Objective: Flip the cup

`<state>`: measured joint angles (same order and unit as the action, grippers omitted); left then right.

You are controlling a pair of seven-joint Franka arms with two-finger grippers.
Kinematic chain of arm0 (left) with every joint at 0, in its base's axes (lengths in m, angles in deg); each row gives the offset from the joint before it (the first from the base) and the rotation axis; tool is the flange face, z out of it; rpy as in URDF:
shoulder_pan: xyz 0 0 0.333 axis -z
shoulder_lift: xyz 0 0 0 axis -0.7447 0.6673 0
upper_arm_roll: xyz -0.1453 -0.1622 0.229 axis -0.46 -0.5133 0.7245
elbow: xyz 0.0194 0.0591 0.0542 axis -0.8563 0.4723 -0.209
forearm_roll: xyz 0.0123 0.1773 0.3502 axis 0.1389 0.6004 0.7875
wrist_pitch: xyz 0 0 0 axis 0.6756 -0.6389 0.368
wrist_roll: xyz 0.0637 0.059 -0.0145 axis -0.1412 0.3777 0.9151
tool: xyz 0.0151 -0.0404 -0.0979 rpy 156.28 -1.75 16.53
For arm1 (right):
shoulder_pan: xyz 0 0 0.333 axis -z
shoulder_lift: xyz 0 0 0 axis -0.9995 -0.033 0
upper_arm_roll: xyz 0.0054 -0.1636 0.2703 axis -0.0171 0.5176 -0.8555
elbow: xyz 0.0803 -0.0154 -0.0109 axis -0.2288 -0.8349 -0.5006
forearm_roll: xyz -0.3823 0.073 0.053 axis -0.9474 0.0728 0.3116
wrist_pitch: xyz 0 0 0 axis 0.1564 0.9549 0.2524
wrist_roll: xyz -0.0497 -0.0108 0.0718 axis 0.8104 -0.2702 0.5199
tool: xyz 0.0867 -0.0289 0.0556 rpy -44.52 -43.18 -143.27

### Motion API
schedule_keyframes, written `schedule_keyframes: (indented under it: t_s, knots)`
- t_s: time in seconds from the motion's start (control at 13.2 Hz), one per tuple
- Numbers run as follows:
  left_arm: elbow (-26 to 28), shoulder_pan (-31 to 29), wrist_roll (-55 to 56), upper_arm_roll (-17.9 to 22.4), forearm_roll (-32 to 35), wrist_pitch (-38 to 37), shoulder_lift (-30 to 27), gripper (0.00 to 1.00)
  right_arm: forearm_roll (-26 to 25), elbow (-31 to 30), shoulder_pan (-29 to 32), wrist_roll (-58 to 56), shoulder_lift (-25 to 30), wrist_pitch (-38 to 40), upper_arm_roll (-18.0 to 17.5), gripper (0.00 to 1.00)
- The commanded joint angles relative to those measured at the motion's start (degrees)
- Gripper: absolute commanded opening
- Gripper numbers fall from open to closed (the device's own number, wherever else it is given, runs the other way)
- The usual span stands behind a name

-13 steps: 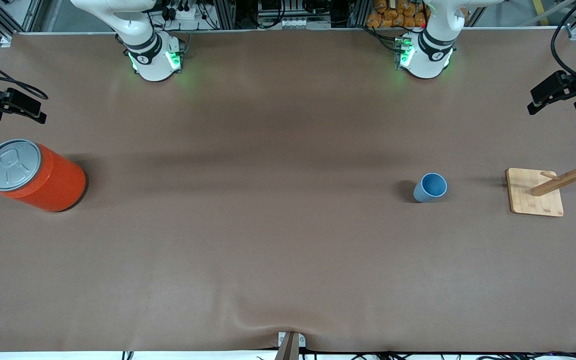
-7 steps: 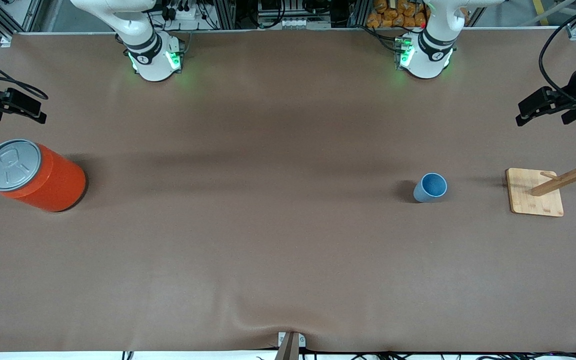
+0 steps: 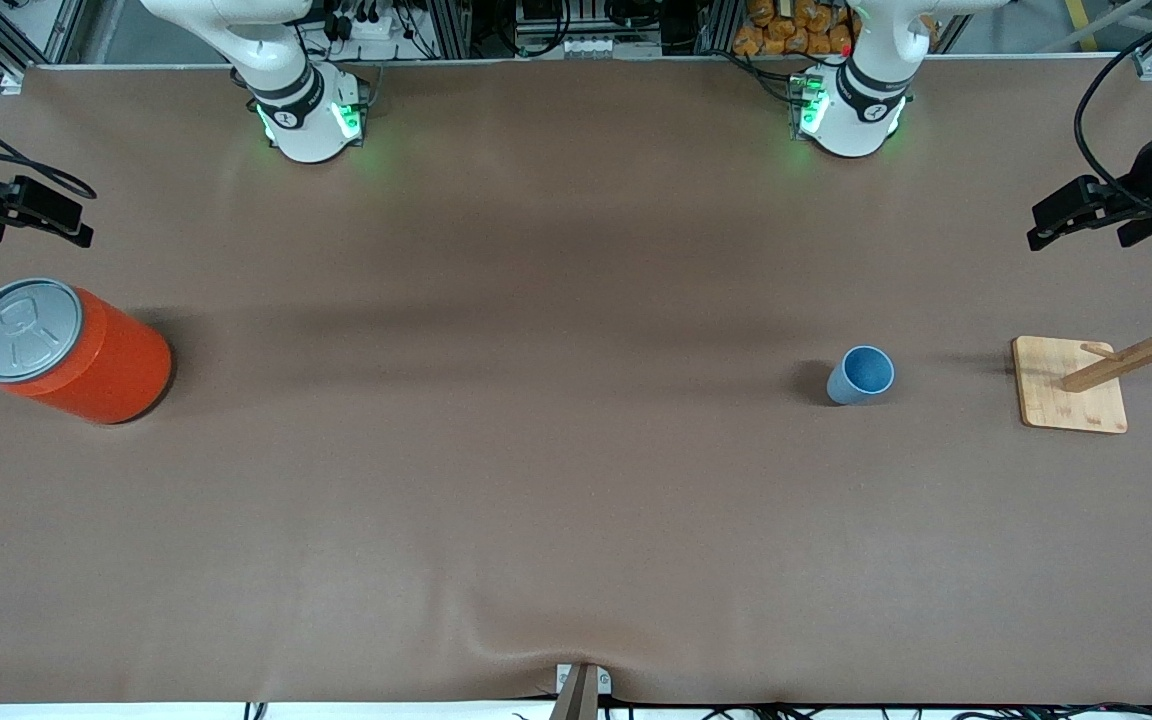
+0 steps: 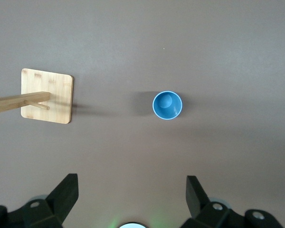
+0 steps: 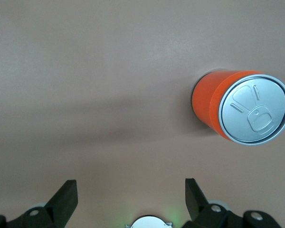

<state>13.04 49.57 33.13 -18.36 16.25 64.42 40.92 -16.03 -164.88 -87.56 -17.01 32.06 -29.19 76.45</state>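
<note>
Since the blue cup [image 3: 861,374] stands by itself on the brown table [image 3: 576,500], mouth up and long axis vertical, I judge the main risk to be a clumsy side grasp: a finger catching the rim would tip it or send it rolling toward the bamboo cup rack [image 3: 1071,384] just beside it, toward the left arm's end of the table. The left wrist view looks straight down into the cup's open mouth [image 4: 167,105], so it is plainly upright; whether that is the wanted outcome of a flip or the pose to be flipped from, I cannot say from here.

My left gripper [image 4: 130,197] hangs high over the table's left-arm end, jaws spread wide with nothing between them. The right gripper [image 5: 128,197] hangs over the other end, near the big orange can [image 3: 66,350], its jaws likewise spread and bare; that arm waits.
</note>
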Motion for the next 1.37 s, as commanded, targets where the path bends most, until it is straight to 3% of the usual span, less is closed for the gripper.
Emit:
schedule_keyframes:
  t_s: [0.0, 0.23, 0.53, 1.29]
  knots:
    - [-0.6, 0.2, 0.4, 0.3, 1.0, -1.0, 0.0, 1.00, -0.6, 0.8, 0.6, -0.5, -0.2, 0.7, -0.6, 1.00]
    - [-0.9, -0.1, -3.9, 1.4, 1.2, -1.0, 0.0, 1.00, -0.6, 0.8, 0.5, -0.5, -0.2, 0.7, -0.6, 1.00]
    - [-0.8, 0.1, 1.4, 2.0, 1.4, -1.0, -0.2, 1.00, -0.6, 0.8, 0.5, -0.5, -0.2, 0.7, -0.6, 1.00]
    - [-1.2, 0.2, 1.2, 1.5, 0.7, -1.1, 0.4, 1.00, -0.7, 0.8, 0.4, -0.3, -0.5, 0.6, -0.6, 1.00]
